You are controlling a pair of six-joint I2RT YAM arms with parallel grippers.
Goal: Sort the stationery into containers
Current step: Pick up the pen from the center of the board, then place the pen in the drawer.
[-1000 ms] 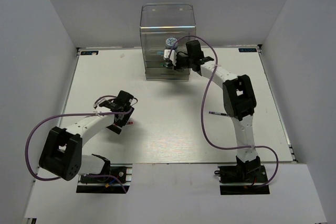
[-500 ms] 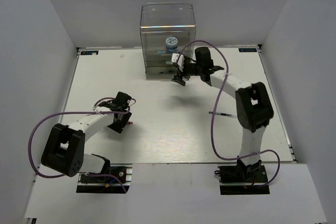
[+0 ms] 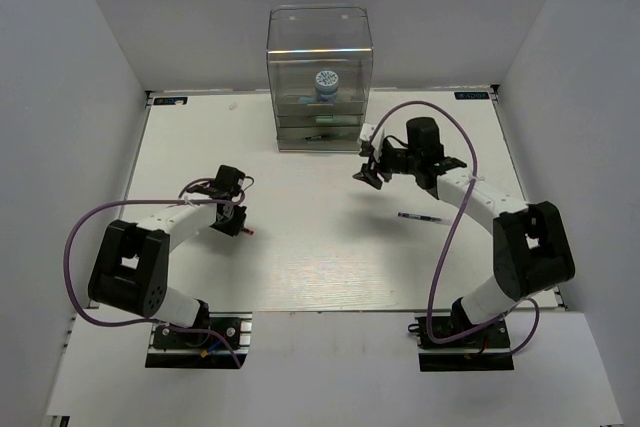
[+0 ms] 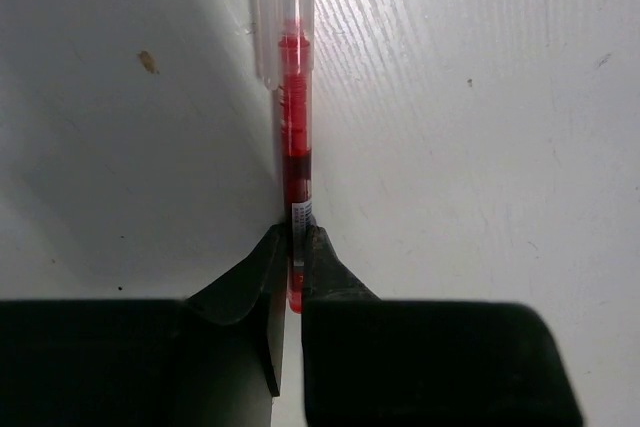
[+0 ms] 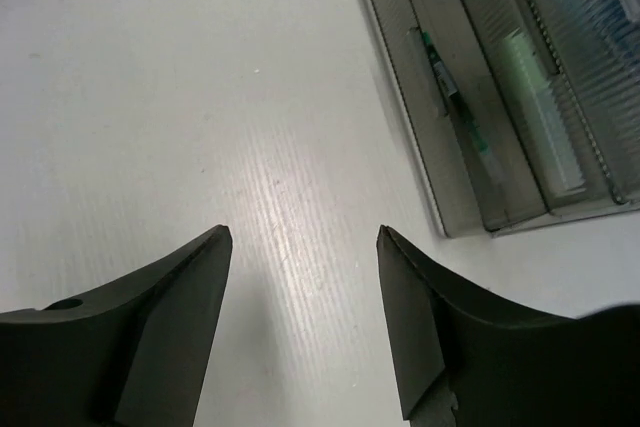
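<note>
Red pen (image 4: pixel 293 127) sits at the left of the white table (image 3: pixel 320 277), its near end pinched tight between the fingers of the left gripper (image 4: pixel 295 237); the clear cap points away. The right gripper (image 5: pixel 305 237) hovers with fingers spread wide and empty, just in front of the smoky drawer unit (image 3: pixel 285 57) at the back. A patterned tub (image 3: pixel 327 80) stands in the unit's upper box. A dark pen (image 3: pixel 420 216) lies near the right arm.

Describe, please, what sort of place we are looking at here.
Most likely a robot lab test cell: a white table boxed in by plain grey panels, left arm and right arm bolted at its near edge, and a clear drawer unit plus a thin red pen staged for sorting.
</note>
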